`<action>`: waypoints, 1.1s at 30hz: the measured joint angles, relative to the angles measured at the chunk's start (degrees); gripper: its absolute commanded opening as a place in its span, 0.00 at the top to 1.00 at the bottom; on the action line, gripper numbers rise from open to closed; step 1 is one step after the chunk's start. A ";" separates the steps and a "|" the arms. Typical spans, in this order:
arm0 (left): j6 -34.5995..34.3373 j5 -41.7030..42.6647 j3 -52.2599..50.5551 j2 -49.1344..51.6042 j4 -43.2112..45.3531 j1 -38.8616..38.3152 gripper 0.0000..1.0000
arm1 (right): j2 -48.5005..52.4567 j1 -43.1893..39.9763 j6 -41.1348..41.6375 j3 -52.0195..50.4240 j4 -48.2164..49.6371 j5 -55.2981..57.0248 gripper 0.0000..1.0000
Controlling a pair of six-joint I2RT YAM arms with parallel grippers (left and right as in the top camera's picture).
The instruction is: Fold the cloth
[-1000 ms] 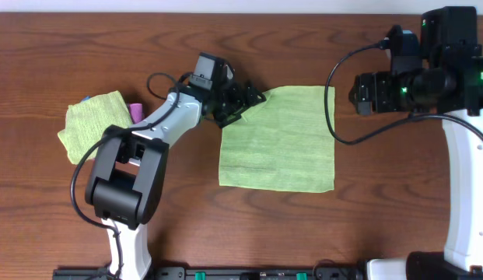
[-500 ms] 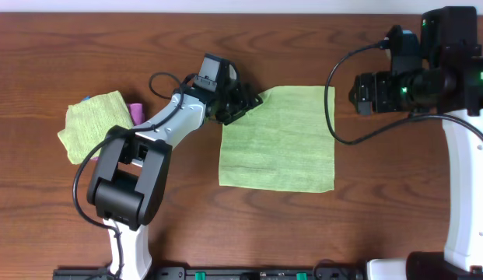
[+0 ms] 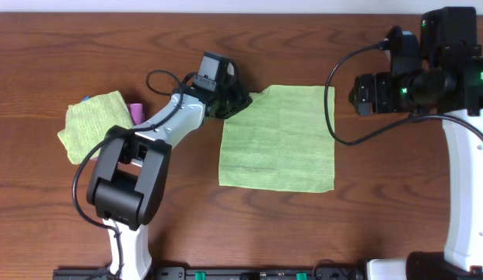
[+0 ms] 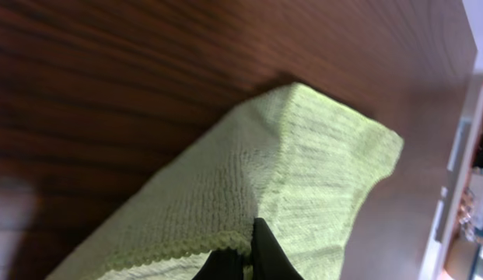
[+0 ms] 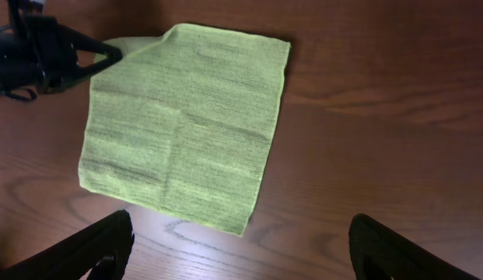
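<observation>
The cloth (image 3: 278, 140), thin and lime-green, lies spread flat in the middle of the wooden table. My left gripper (image 3: 238, 100) is at its far left corner. In the left wrist view the two black fingertips (image 4: 264, 253) are pressed together on the hemmed edge of the cloth (image 4: 319, 163), and the corner is bunched up off the wood. My right gripper (image 5: 243, 243) hovers above the table to the right of the cloth (image 5: 187, 117). Its fingers (image 5: 101, 243) stand wide apart with nothing between them.
A fluffier yellow-green cloth (image 3: 93, 123) sits at the left of the table with a pink-purple cloth (image 3: 137, 113) peeking out beside it. The left arm's base (image 3: 165, 271) stands at the front left. The right arm (image 3: 428, 78) and its cable (image 3: 334, 109) are at the right.
My left gripper's jaws have closed from wide open onto the cloth's far left corner, which is now pinched and slightly lifted. The right arm has not moved.
</observation>
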 measured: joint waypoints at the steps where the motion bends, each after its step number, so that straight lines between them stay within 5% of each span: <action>1: 0.00 -0.61 0.00 0.00 0.00 0.15 0.94 | 0.00 0.00 0.00 0.00 -0.17 -0.04 0.11; 8: 0.02 -7.91 0.00 0.00 0.02 1.03 0.91 | 0.00 0.00 0.02 0.00 -1.95 -1.60 0.11; 12: -0.02 -13.35 0.00 0.00 0.04 1.05 0.62 | 0.00 0.00 0.00 0.00 -2.84 -3.02 0.11; 17: -0.11 -18.45 0.00 0.00 0.09 1.05 0.51 | 0.00 0.00 0.00 0.00 -3.41 -3.72 0.11; 23: 0.57 -22.60 0.00 0.00 0.11 1.07 0.06 | 0.00 0.00 -0.15 0.00 -4.83 -4.22 0.11; 28: 7.08 -18.82 0.09 -0.13 -1.01 2.60 0.05 | -0.28 -0.37 -1.75 -0.02 -5.84 -4.50 0.15; 33: 15.72 -13.27 0.15 -4.17 -12.37 6.38 0.05 | -5.57 -4.42 -4.09 -2.12 -5.53 -6.71 0.14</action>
